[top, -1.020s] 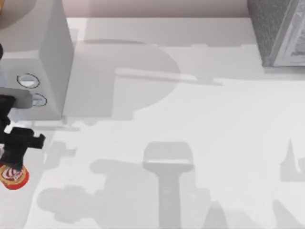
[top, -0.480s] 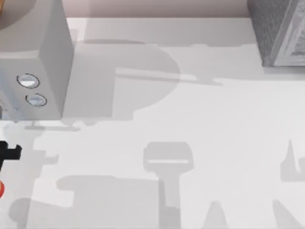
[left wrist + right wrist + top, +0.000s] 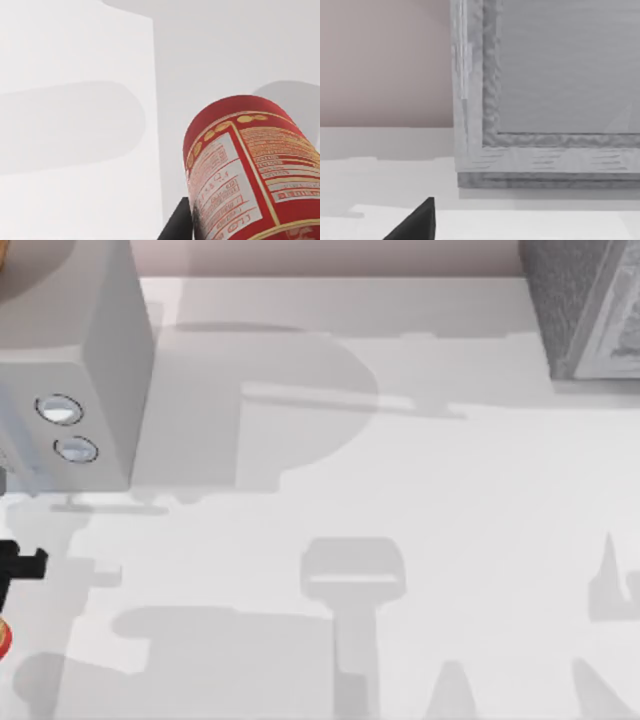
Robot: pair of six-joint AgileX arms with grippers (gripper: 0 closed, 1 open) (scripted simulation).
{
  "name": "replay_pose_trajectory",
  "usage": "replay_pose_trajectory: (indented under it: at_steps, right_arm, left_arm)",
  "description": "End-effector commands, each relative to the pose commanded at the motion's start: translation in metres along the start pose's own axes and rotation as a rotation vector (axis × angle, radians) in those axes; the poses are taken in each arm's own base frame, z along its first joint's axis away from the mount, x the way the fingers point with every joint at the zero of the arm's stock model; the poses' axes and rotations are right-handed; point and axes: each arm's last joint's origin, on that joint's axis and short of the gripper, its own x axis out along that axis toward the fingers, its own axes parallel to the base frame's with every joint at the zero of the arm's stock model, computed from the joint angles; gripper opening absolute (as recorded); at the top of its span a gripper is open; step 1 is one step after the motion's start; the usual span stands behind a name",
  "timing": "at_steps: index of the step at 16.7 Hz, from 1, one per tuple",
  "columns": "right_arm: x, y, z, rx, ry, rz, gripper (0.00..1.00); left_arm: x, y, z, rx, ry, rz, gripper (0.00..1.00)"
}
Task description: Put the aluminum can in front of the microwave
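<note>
White table [image 3: 420,490]: my left gripper [image 3: 12,565], at its left edge before the pale grey boxy microwave [image 3: 70,360], grips the small red aluminum can [image 3: 250,170]; right gripper's opening: cannot tell.

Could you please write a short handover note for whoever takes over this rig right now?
Left gripper: at the top view's left edge, in front of the microwave, shut on the aluminum can.
Right arm: parked, facing the speckled grey box at the table's far right.
Done: can gripped.
Left: confirm the spot in front of the microwave's dials, set the can upright, release, withdraw.
</note>
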Motion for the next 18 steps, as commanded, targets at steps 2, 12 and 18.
replay_pose_trajectory:
  at_steps: [2, 12, 18]
  right_arm:
    - [0.0, 0.0, 0.0, 0.0, 0.0, 0.0, 1.0]
    - [0.0, 0.0, 0.0, 0.0, 0.0, 0.0, 1.0]
    - [0.0, 0.0, 0.0, 0.0, 0.0, 0.0, 1.0]
  left_arm:
    - [0.0, 0.0, 0.0, 0.0, 0.0, 0.0, 0.08]
    - [0.0, 0.0, 0.0, 0.0, 0.0, 0.0, 0.83]
    - [0.0, 0.0, 0.0, 0.0, 0.0, 0.0, 1.0]
